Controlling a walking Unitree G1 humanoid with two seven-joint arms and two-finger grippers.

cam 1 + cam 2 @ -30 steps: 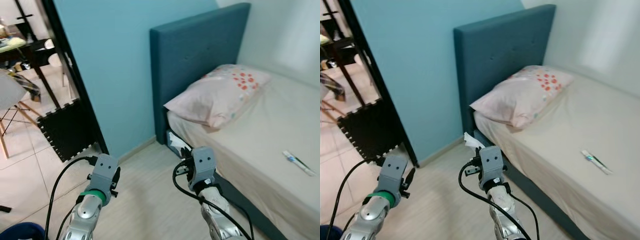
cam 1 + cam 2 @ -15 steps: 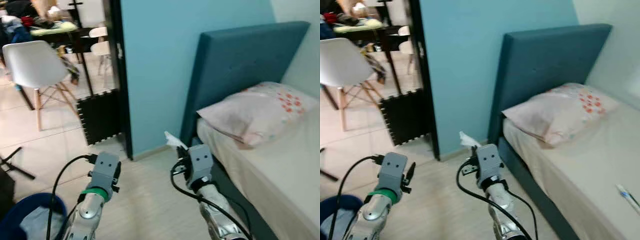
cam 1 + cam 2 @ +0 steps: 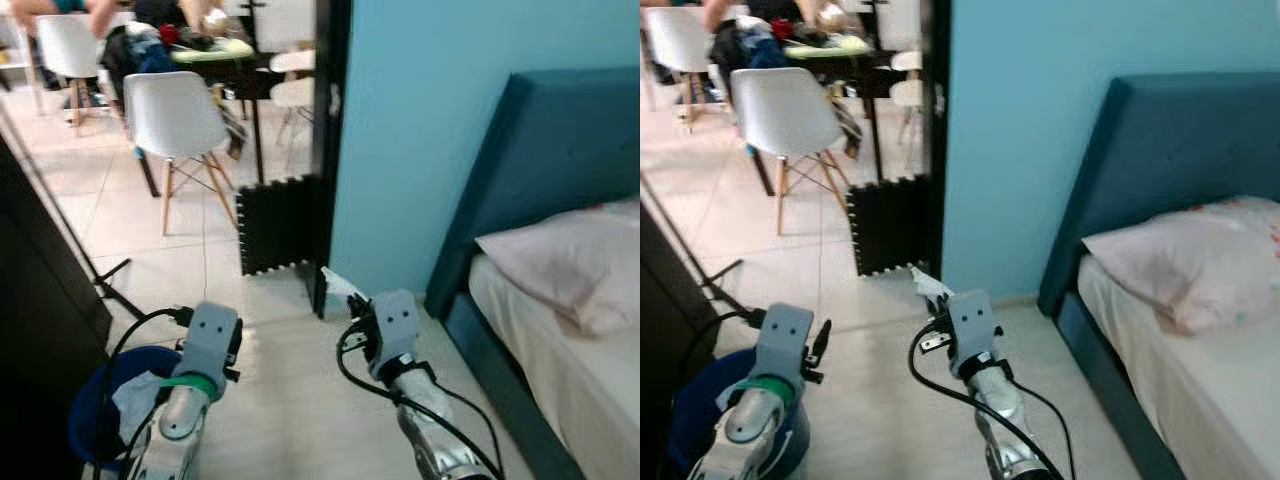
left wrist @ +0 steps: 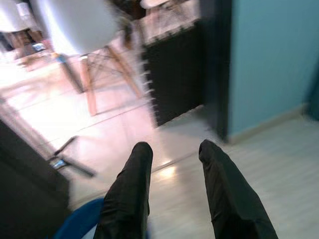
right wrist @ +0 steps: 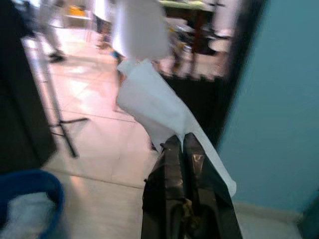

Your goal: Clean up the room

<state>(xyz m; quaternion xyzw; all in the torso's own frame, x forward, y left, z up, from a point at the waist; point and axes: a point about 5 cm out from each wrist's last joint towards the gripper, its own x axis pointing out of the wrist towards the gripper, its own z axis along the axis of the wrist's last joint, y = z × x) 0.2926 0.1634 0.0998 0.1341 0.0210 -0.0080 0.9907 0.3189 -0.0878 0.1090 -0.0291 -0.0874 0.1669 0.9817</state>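
Wall (image 3: pixel 420 130): flat teal, ends at a black door frame (image 3: pixel 325 150). Floor (image 3: pixel 290 420): pale wood-look planks near the bed, changing to glossy light tiles (image 3: pixel 150 240) past the doorway. Bed (image 3: pixel 560 360) at right: dark teal headboard (image 3: pixel 530 180) against the wall, cream sheet, pink pillow (image 3: pixel 565 265). Black foam mat (image 3: pixel 275 225) stands upright beside the frame. Beyond the doorway: 3 white chairs (image 3: pixel 175 115) on wooden legs, a dark surface (image 3: pixel 215 60) piled with clutter. Dark open door at far left. Light is bright, even.
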